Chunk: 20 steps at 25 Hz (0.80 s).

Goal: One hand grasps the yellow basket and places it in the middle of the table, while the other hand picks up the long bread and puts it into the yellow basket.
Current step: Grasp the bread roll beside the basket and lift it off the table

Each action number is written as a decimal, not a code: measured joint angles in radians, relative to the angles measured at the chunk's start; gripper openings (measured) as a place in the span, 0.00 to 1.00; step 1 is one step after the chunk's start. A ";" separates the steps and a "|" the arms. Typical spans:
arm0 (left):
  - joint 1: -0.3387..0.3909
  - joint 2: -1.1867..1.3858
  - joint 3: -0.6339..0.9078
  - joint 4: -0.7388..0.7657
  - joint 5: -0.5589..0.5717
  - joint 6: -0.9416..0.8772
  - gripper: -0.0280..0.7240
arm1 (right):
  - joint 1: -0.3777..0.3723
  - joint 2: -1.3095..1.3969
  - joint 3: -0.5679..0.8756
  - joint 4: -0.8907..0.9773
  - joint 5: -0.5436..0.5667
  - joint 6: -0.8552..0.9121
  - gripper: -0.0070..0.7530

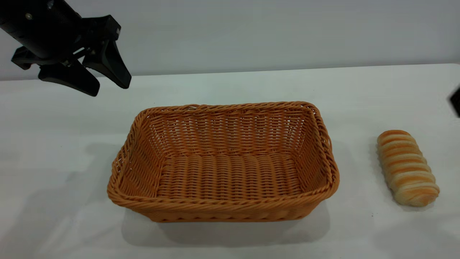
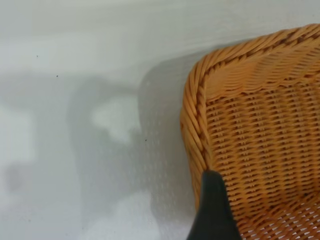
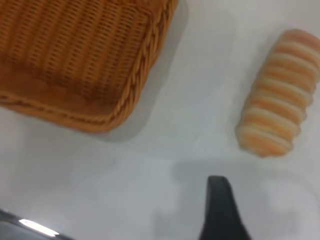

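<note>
The yellow basket [image 1: 222, 163] stands empty in the middle of the table [image 1: 54, 151]. It also shows in the left wrist view [image 2: 260, 125] and the right wrist view [image 3: 75, 55]. The long bread [image 1: 406, 167] lies on the table to the basket's right, apart from it, and shows in the right wrist view [image 3: 277, 112]. My left gripper [image 1: 110, 86] hangs open and empty above the table, off the basket's far left corner. One of its fingers [image 2: 214, 210] shows over the basket's rim. Of my right gripper, only a black edge [image 1: 455, 101] shows at the far right. One of its fingers [image 3: 220, 205] is above bare table near the bread, holding nothing.
A pale wall [image 1: 251, 32] runs behind the table's far edge. Bare tabletop lies to the basket's left, in front of it, and between basket and bread.
</note>
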 joint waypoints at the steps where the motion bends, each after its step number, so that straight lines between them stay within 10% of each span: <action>1: 0.000 0.000 0.000 0.000 0.000 0.000 0.81 | 0.000 0.038 -0.021 -0.005 -0.007 -0.001 0.76; 20: 0.000 -0.008 0.001 -0.050 0.006 0.000 0.81 | -0.091 0.682 -0.413 -0.015 0.157 0.086 0.81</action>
